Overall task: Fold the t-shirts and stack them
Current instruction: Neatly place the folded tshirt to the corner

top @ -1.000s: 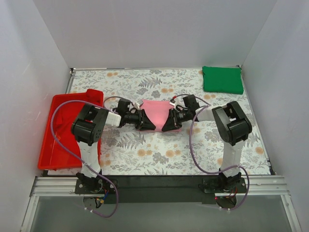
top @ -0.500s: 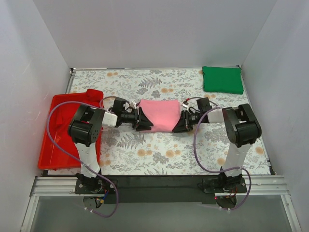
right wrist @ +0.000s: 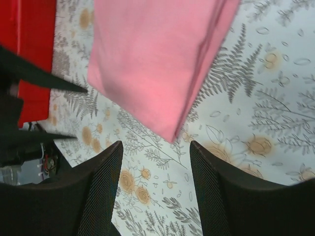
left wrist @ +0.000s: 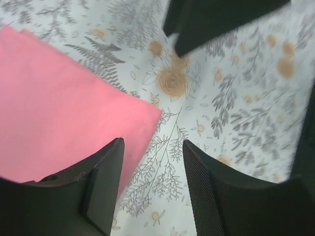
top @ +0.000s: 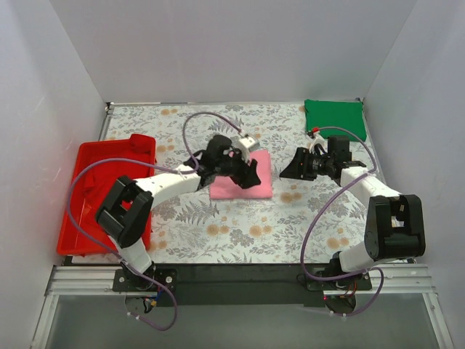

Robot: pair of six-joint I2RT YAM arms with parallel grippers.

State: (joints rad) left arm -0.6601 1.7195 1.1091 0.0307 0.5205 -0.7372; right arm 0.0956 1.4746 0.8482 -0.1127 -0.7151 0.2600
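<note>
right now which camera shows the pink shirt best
The top view: the folded pink shirt shows nearly whole, the left gripper covering part. The left wrist catches one corner; the right wrist gives a close-up cut off at the top.

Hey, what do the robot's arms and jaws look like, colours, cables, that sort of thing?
The left arm and right arm both have white links and chunky black joint housings, each trailed by a thin purple cable. The jaws are matte black, broad wedges with finely textured inner pads. No sleeves or readable markings show.

Left end effector [left wrist: 152,145] and right end effector [right wrist: 156,145] both gape apart.
</note>
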